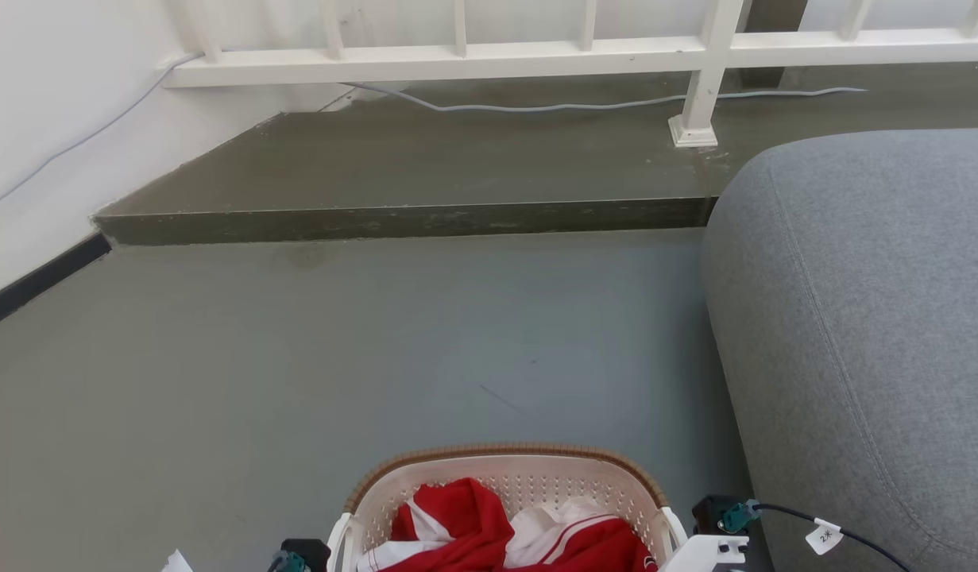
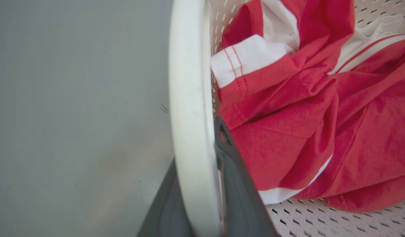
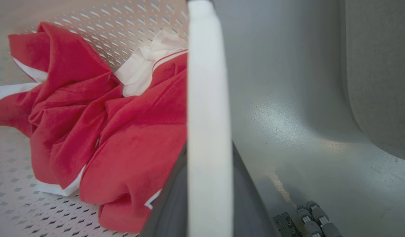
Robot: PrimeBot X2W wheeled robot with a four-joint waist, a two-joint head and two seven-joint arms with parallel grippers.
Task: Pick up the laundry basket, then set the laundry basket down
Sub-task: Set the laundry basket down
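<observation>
at the bottom of the head view the laundry basket sits between both grippers, a red and white garment inside. the left gripper pinches the left handle between its 2 dark fingers. the right gripper pinches the right handle likewise. beyond lie grey floor, a grey sofa at right, then a step and a white railing.

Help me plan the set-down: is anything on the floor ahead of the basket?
Nothing visible lies on the grey floor ahead of the laundry basket. The sofa stands close on its right; a raised step lies farther ahead.
</observation>
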